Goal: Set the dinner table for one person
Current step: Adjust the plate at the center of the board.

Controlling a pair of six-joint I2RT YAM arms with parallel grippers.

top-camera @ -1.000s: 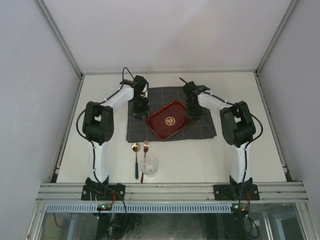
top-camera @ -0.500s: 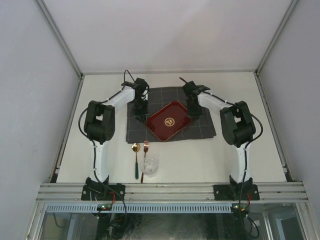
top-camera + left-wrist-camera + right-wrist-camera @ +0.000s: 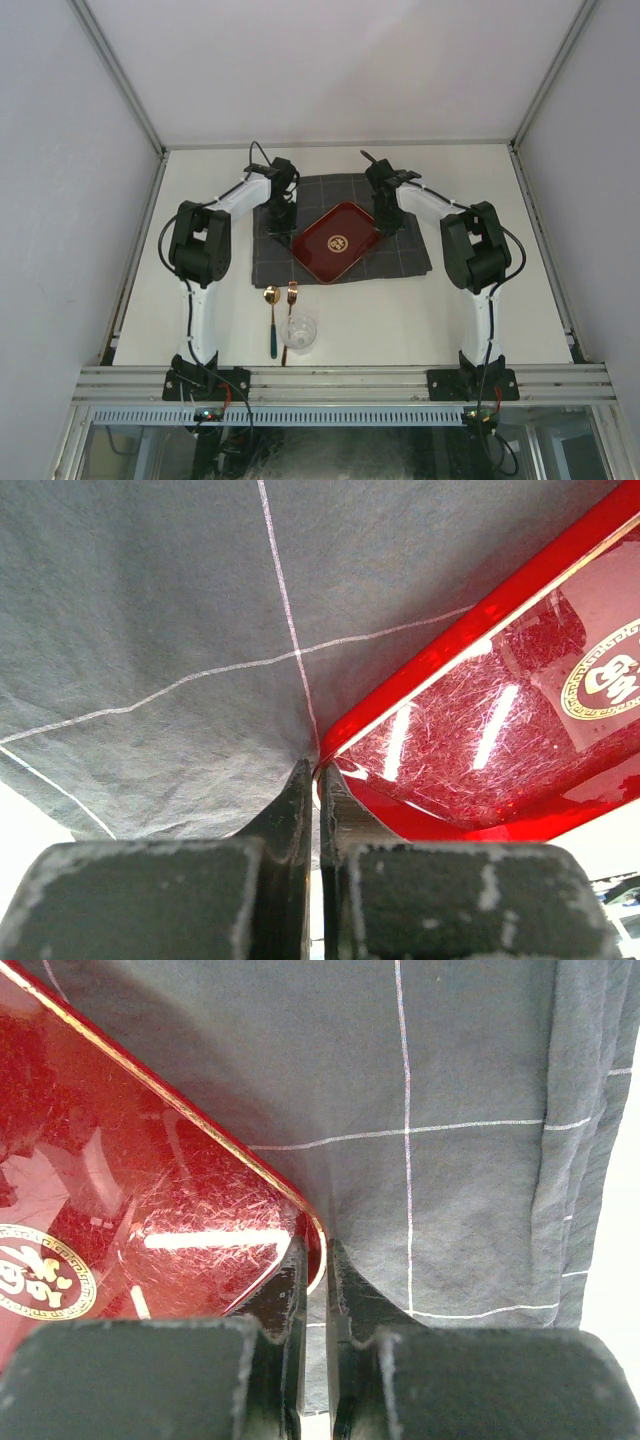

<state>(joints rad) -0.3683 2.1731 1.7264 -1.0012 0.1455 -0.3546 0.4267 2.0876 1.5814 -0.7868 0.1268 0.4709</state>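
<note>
Dinner table (image 3: pixel 400 310) lies below left hand (image 3: pixel 279 222) and right hand (image 3: pixel 386 225) gripping tray (image 3: pixel 338 241).

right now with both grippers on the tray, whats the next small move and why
Probably raise both arms together a little, keeping the tray level: the left gripper and right gripper are each shut on opposite corners of its rim, and it lies skewed on the cloth.
</note>
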